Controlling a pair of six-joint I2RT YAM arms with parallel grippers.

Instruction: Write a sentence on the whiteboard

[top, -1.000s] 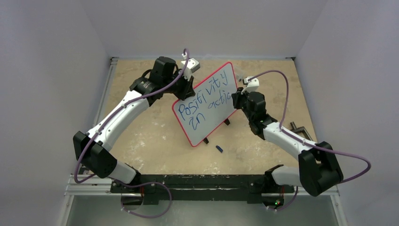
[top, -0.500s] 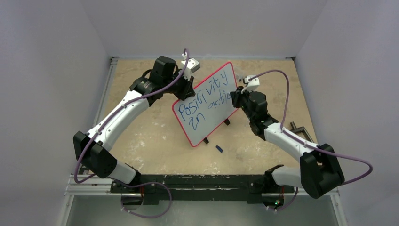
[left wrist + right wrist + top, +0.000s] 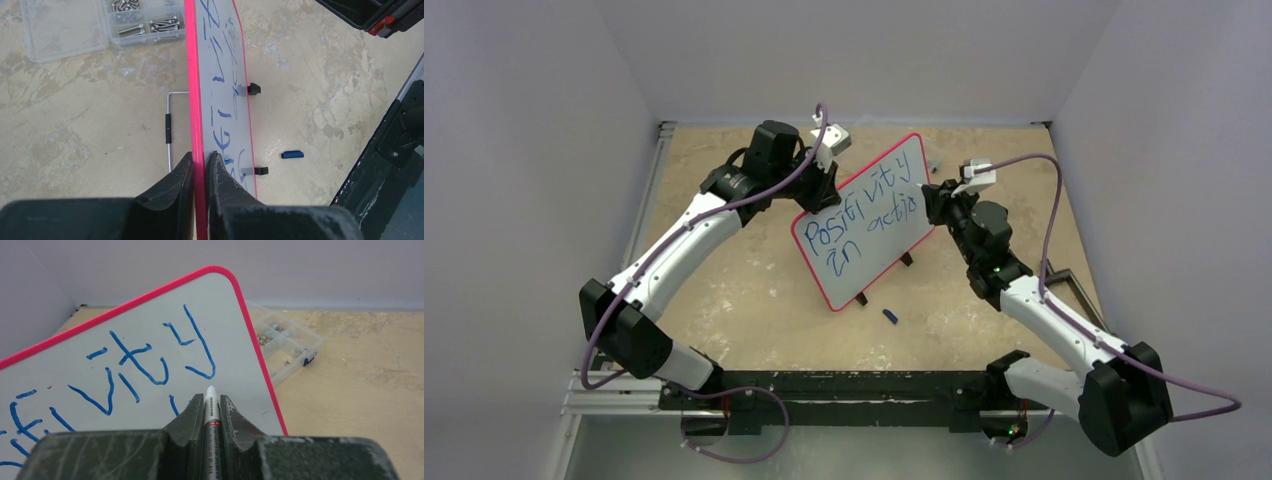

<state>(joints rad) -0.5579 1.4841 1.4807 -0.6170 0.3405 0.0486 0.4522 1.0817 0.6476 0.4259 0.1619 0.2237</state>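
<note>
The left fingers (image 3: 175, 184) clamp the red edge of the whiteboard (image 3: 864, 228), which stands mid-counter (image 3: 754, 300); the right fingers (image 3: 192, 419) grip a marker (image 3: 210, 412) pointed at its face.

The left arm (image 3: 682, 238) and right arm (image 3: 1052, 322) share white shells, black joints and looping purple cables.

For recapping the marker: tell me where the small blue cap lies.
Top view, centre: the small blue cap lies on the table just nearside of the whiteboard.
</note>
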